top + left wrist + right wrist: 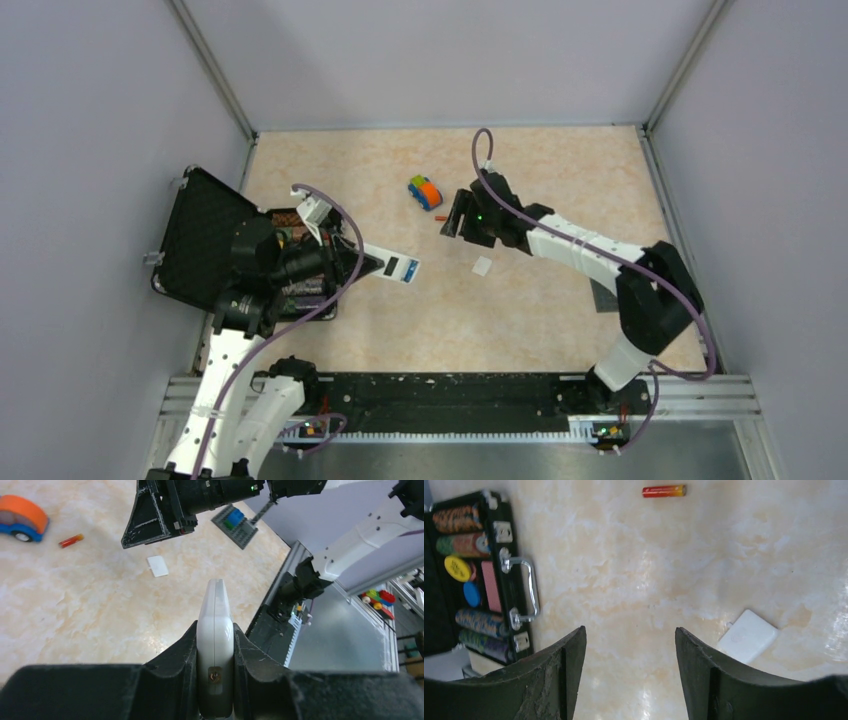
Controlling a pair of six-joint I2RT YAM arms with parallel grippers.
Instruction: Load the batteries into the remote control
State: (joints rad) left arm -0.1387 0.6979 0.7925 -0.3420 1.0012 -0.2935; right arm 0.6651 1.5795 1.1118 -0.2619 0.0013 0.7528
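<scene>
Pale stone table [540, 330], and part of the job is left: one battery looks loaded already. The left claw [215, 629] squeezes the remote control [215, 600], beside the black case [195, 235]. The right claw [630, 635] is spread wide with nothing in it, near the orange-red battery [664, 490] on the table. I can see the blue battery in the remote control. The case lies open, with coloured chips [459, 545] inside

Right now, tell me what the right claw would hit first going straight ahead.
Likely the bare table just ahead of the open right claw. The orange-red battery lies farther along roughly that line. Depth is hard to judge.
</scene>
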